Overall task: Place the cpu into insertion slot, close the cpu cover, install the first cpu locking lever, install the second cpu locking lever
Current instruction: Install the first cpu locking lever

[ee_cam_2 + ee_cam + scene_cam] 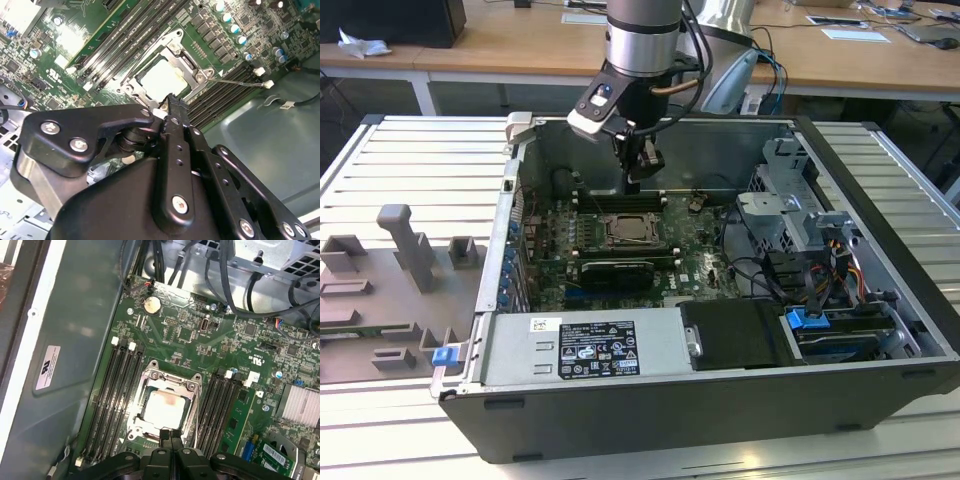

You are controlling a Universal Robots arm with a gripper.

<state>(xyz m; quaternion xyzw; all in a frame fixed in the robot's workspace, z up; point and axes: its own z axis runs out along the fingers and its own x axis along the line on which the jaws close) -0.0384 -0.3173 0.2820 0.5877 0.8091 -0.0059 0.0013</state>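
Hangs with the gripper point(170, 435) clenched empty over the rim of the insertion slot point(134, 430), cpu point(162, 406) seated inside under the lowered cpu cover point(170, 381). Best to catch the seemingly unlatched locking lever point(237, 81) near its tip, pressing down and sideways slowly.

The cpu point(162, 407) is being cradled inside the insertion slot point(658, 240) at the exterior view's centre. The gripper point(635, 186) is being held just above it.
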